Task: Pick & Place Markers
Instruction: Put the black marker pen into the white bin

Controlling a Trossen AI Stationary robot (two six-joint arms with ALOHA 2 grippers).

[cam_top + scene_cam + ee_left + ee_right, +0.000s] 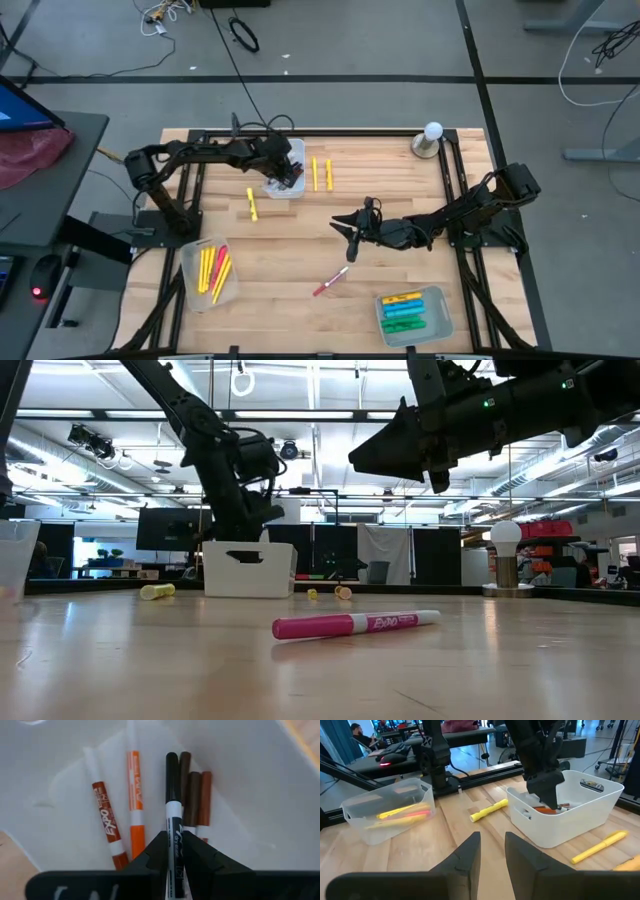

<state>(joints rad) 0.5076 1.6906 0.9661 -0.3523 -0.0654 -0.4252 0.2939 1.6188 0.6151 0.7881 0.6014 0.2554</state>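
— Jaws first: how do they stand?

— Left gripper (pixel 174 865) is clamped narrow on a black-capped marker (pixel 172 815), down inside the white bin (pixel 284 170) at the far side of the table (pixel 300 250). Right gripper (pixel 492 852) hangs above mid-table, fingers apart w/ a slim gap, nothing between them.

— Any writing?

— "EXPO" on the red marker (pixel 106 820) in the bin, and again on the pink marker (pixel 355 624) lying alone on the wood (low view reads it best). The held one has print on its white barrel, too small to read.

— Where are the markers vs. the jaws?

— Big to small: clear tray (pixel 208 270) near the left arm's base w/ yellow and red ones; a second tray (pixel 413 312) by the near edge w/ yellow, blue, green. The pink marker lies near the right gripper, toward the near edge. Two yellow markers (pixel 320 173) sit just right of the bin, one yellow marker (pixel 252 204) on its other side, toward the near edge. Orange and brown ones lie in the bin beside the held marker.
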